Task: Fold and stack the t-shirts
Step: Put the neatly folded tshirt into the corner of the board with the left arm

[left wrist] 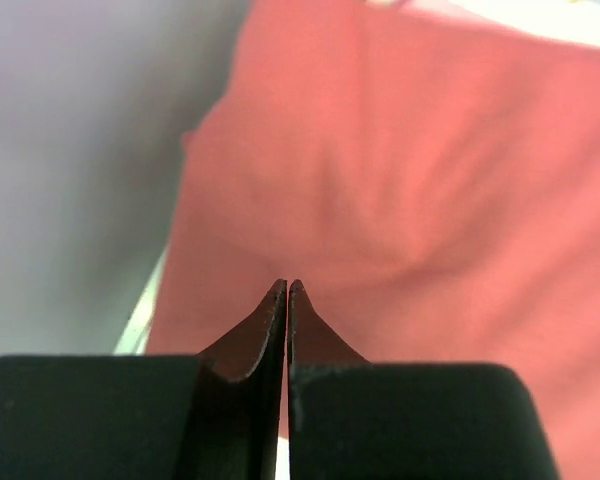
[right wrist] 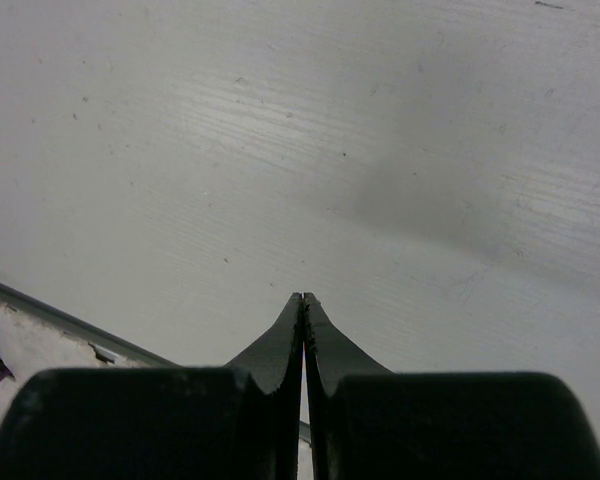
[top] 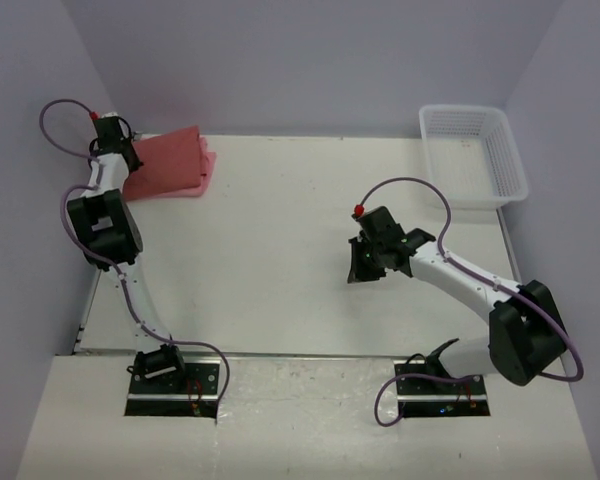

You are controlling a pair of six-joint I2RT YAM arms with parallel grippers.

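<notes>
Red tee (top: 165,155) on pink tee (top: 204,180), basket (top: 475,200) apart

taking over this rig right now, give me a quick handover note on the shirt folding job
Left gripper: shut, nothing visible between its fingers, over the brick-red shirt in the far left corner.
Right gripper: shut, holding nothing, over the bare table, right of centre.
Shirts: the brick-red one lies folded on top of the pink shirt, whose edge shows along the right side.
Done, by the look of it: both folded and stacked.
Left: probably only pulling the arms back and checking that the stack is neat.
The white basket stands in the far right corner, away from the shirts.
</notes>
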